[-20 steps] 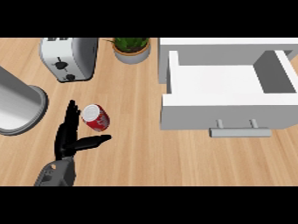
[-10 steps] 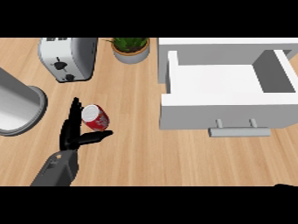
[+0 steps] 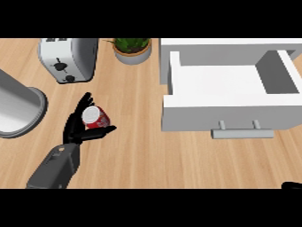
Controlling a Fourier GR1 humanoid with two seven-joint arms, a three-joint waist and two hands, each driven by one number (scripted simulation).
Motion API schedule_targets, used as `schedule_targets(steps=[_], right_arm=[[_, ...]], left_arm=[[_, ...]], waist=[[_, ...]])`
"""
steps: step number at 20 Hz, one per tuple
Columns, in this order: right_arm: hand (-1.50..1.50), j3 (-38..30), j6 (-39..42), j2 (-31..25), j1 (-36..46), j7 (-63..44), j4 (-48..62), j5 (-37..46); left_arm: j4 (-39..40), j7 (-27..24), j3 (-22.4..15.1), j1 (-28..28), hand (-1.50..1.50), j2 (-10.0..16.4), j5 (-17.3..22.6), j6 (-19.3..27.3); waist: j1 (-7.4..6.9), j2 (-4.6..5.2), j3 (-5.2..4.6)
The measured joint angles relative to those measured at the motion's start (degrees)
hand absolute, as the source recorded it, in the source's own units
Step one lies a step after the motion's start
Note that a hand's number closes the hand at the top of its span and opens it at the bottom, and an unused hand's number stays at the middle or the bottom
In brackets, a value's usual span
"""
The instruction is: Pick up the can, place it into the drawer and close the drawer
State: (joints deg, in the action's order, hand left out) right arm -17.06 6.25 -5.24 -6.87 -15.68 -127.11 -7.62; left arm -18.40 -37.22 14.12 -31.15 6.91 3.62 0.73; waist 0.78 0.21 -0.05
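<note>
Between the fingers (image 3: 79, 111) and thumb of my left hand (image 3: 75, 132) sits the can (image 3: 95, 117), a red one with its pale lid turned up toward the camera.

1. Finger state. The fingers run up the can's far-left side and the thumb curls in against its near-right side, so I read the hand as still closing around the can. I cannot tell whether the can is clear of the surface (image 3: 146, 155) or resting on it.
2. Right hand (image 3: 300, 186). Only a dark sliver shows at the lower edge, well to the right of the fingers. I cannot tell its state.
3. Handling, as I judge it. A can like this is light and stiff, but its smooth round wall is likely slippery and will roll if it tips. I would hold it across the middle of the wall, fingers and thumb on opposite sides, and keep the lid up.
4. Target. The drawer (image 3: 231, 113) stands open well to the right of the fingers, its white floor bare and its handle (image 3: 242, 131) facing me. The can must pass over the front wall before release.
5. Obstacles. A grey cylinder (image 3: 9, 106) stands just left of the fingers. A toaster (image 3: 68, 60) and a potted plant (image 3: 133, 48) lie beyond them, off the path.
</note>
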Motion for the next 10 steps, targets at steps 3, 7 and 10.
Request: schedule_targets(steps=[3,7,10], right_arm=[[-1.5,0.2,0.0,0.1,0.1,0.0,0.1,0.5],[-1.5,-0.2,-0.1,0.0,0.6,-0.1,0.1,0.4],[-1.5,0.0,0.0,0.1,0.4,-0.6,-0.8,0.4]], left_arm=[[1.9,-0.4,0.1,-2.3,1.5,-0.5,0.2,-1.6],[4.3,-3.2,0.4,-3.2,1.5,-0.2,0.1,-4.6],[5.5,-4.0,0.7,-5.1,1.5,-0.8,0.2,-4.5]], waist=[[0.16,0.05,-0.03],[0.34,0.14,-0.02],[0.48,0.18,-0.03]])
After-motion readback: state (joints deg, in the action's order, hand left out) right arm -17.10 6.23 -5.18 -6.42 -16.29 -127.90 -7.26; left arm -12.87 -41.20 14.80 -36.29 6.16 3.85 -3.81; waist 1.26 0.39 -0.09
